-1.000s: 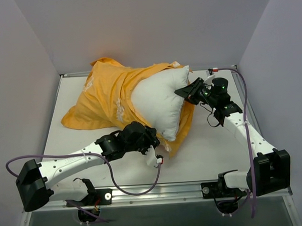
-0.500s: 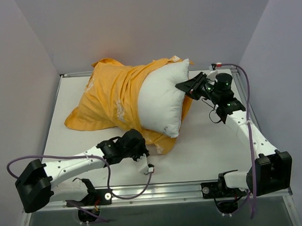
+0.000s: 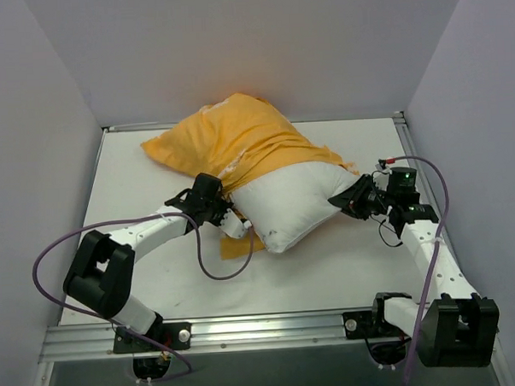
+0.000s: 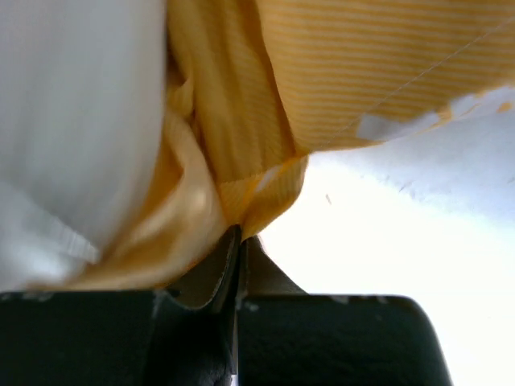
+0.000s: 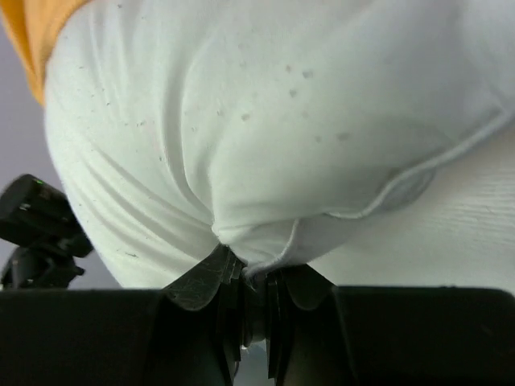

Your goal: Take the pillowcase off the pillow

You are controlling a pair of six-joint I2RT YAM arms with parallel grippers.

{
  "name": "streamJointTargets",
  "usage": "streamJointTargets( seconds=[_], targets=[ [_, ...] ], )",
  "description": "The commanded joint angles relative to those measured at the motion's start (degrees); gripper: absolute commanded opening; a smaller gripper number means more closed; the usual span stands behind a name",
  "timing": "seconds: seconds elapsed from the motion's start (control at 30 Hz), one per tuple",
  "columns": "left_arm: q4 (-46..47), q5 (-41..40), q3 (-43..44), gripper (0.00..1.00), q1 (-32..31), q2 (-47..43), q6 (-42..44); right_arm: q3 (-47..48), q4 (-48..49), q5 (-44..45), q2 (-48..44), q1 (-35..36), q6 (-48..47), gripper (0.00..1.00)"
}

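Pinching an orange fold, our left jaws are closed on the pillowcase; our right jaws clamp a corner of the pillow. Both lie on the table, toward its back, the pillow's far half hidden inside the cover.

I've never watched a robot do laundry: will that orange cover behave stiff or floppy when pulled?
Probably floppy: the pillowcase lies in creases and folds where the left pincer pinches it. Likely light, being thin cloth. It may drag on the plump pillow rather than slide freely.
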Motion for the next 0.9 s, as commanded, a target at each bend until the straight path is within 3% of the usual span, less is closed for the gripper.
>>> streamJointTargets(
  seconds=[0.0,0.1,0.13,0.17,0.27,0.3,0.4,0.47,0.5,0.6,0.67,0.87],
  targets=[
    [-7.6,-4.1,0.6,0.04,4.6,-1.1,0.3,-0.8,-3.6,-0.3,-1.6,-1.4,-8.8,0.0],
    [-20.3,-0.6,3.0,0.5,1.3,-5.3,-2.6,-1.0,-4.8,3.0,-0.3,-1.2,-10.9,0.0],
    [-23.6,2.1,4.2,0.87,-0.4,-7.9,-4.1,-1.1,-4.7,3.2,-0.2,-1.0,-11.3,0.0],
    [-27.2,4.2,7.8,0.94,-4.5,-9.1,-6.3,-1.3,-4.6,3.8,-0.2,-0.8,-11.4,0.0],
    [-41.5,12.2,16.2,0.94,-10.9,-11.2,-14.6,-2.8,-2.5,3.9,0.4,1.6,-10.4,0.0],
    [-47.9,14.6,23.2,0.94,-14.7,-11.1,-19.6,-3.0,-1.7,4.1,0.9,2.7,-10.4,0.0],
    [-56.9,25.9,36.5,0.96,-18.8,-7.1,-32.0,-3.9,-0.2,6.4,2.9,9.4,-9.7,0.0],
    [-57.6,32.6,49.5,1.0,-18.7,-1.7,-40.2,-4.8,0.9,6.8,4.0,12.7,-8.8,0.0],
    [-54.1,32.2,52.8,0.93,-18.7,0.2,-50.1,-5.3,2.1,6.2,4.2,13.4,-8.5,0.0],
    [-45.9,24.4,62.6,0.91,-18.7,7.9,-63.3,-7.2,4.8,2.8,4.7,14.7,-7.4,0.0],
    [-41.6,18.1,65.8,0.92,-19.1,12.9,-63.5,-7.8,4.2,1.4,4.7,15.6,-8.3,0.0],
    [-31.7,11.4,67.4,0.92,-21.8,22.5,-65.1,-9.7,2.9,1.4,3.3,17.0,-8.7,0.0]
  ],
)
